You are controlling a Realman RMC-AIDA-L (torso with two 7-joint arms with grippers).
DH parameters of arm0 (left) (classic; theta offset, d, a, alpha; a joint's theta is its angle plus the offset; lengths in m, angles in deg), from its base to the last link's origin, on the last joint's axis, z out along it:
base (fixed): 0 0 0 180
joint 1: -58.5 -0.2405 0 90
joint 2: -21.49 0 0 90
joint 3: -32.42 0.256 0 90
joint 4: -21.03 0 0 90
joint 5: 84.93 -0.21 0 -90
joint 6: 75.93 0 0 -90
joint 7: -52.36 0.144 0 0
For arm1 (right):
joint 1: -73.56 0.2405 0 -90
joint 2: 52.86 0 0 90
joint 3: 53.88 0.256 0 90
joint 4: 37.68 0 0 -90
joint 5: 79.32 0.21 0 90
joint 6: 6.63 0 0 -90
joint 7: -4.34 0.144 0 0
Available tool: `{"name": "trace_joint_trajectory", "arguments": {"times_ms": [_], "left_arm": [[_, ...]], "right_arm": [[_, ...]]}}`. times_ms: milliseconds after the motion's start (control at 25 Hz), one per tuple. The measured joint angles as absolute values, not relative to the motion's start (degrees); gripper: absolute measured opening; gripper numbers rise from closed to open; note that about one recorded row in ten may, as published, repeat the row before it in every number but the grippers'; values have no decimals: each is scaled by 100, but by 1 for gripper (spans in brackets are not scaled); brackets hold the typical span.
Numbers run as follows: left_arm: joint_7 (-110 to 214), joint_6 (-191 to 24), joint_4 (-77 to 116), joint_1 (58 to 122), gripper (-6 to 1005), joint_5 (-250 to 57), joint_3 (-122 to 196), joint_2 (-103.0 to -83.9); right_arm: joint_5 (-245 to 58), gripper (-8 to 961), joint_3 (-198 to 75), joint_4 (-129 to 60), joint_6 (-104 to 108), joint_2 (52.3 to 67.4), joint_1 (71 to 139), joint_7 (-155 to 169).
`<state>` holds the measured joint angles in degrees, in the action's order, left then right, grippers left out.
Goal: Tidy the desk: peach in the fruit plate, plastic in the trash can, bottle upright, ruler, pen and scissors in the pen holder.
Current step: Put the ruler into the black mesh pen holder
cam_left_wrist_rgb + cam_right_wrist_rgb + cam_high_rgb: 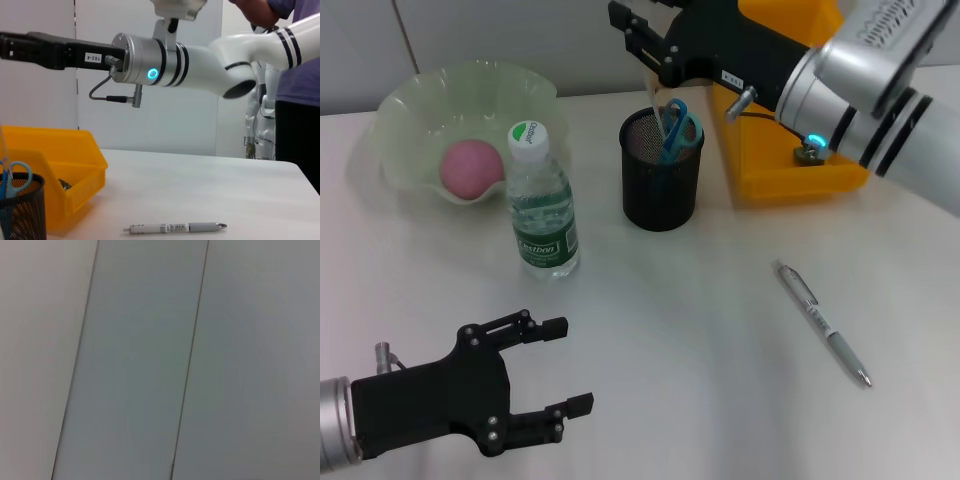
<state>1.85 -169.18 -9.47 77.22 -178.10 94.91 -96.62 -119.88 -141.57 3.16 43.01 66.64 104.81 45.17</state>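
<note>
A pink peach (472,168) lies in the green fruit plate (410,95) at the far left. The bottle (542,210) stands upright beside it. Blue scissors (678,128) and a pale ruler (654,100) stick up out of the black mesh pen holder (662,190). My right gripper (623,28) is closed just above the holder, with the ruler's top between its fingers. The pen (823,325) lies on the table at the right, also seen in the left wrist view (175,228). My left gripper (575,365) rests open near the front left. The bottle is plastic.
A yellow bin (790,150) stands behind and right of the pen holder, under my right arm (860,90). The left wrist view shows the bin (65,160) and the holder (20,210). A person stands at the far table side (295,100). The right wrist view shows only wall panels.
</note>
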Motion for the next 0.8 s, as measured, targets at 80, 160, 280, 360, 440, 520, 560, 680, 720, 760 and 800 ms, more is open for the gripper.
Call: {"name": "trace_joint_trajectory", "arguments": {"times_ms": [80,160,280,360,440,520,560,680,720,760,800], "left_arm": [[184,-16918,-947,7726,797,-17809,9491,-9664],[183,-16917,-947,7727,798,-17809,9491,-9664],[182,-16917,-946,7715,798,-17809,9490,-9663],[182,-16917,-947,7710,798,-17810,9491,-9663],[183,-16918,-947,7706,798,-17812,9491,-9663],[184,-16918,-947,7703,797,-17813,9490,-9663],[185,-16918,-947,7703,797,-17814,9491,-9663],[186,-16918,-947,7705,797,-17815,9491,-9663],[186,-16918,-947,7707,797,-17815,9491,-9663],[186,-16918,-947,7709,798,-17816,9490,-9663],[187,-16918,-947,7709,798,-17816,9491,-9663]], "right_arm": [[-11578,398,-14161,-27,4635,6666,10562,4120],[-11275,399,-14167,-285,4864,6667,10613,3878],[-11152,400,-14172,-450,4928,6666,10637,3851],[-11149,401,-14166,-535,4929,6666,10644,3854],[-11147,402,-14173,-606,4930,6669,10653,3859],[-11146,403,-14198,-650,4932,6672,10659,3868],[-11145,404,-14207,-663,4932,6672,10661,3872],[-11143,405,-14213,-678,4934,6671,10651,3879],[-11142,406,-14214,-684,4935,6672,10644,3882],[-11141,419,-14213,-690,4936,6671,10641,3885],[-11140,432,-14214,-697,4936,6671,10641,3887]]}}
